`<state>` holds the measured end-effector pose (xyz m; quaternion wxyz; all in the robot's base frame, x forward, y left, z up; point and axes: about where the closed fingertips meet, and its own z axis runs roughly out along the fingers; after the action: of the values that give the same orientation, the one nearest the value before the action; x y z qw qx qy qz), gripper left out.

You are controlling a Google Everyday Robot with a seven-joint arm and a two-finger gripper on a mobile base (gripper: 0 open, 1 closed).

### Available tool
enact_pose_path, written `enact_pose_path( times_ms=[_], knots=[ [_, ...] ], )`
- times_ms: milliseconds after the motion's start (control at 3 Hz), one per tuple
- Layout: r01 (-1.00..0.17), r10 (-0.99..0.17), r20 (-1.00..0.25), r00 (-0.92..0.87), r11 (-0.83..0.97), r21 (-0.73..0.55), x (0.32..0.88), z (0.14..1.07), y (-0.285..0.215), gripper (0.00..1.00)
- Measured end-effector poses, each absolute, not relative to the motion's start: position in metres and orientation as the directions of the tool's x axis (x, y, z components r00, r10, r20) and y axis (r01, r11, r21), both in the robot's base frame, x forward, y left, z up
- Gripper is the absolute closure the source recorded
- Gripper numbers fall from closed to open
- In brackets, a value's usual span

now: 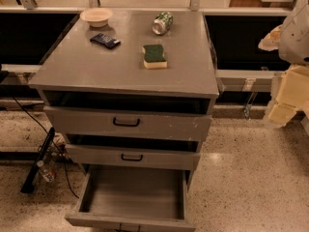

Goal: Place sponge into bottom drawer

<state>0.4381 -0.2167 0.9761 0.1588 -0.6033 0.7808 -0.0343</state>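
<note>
The sponge [154, 55], dark green on top with a pale yellow base, lies on the grey cabinet top [96, 66], right of centre. The bottom drawer [131, 197] is pulled out wide and its shallow tray holds nothing. My gripper [284, 103] hangs at the right edge of the view, beside the cabinet and higher than its top, well to the right of the sponge and apart from it. It holds nothing that I can see.
On the cabinet top there are also a tipped green-and-white can [162, 22], a flat black packet [105, 40] and a pale bowl [96, 17]. The two upper drawers [126, 122] with black handles stand slightly out. Cables and a black bar [38, 158] lie on the floor at the left.
</note>
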Motion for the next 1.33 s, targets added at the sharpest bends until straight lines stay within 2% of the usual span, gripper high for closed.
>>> enact_pose_path(
  times_ms=[667, 1333],
  knots=[
    [-0.917, -0.935, -0.250, -0.250, 0.311, -0.250, 0.451, 0.972, -0.210, 0.00],
    [-0.889, -0.881, -0.365, -0.301, 0.398, -0.227, 0.539, 0.961, -0.178, 0.00]
  ],
)
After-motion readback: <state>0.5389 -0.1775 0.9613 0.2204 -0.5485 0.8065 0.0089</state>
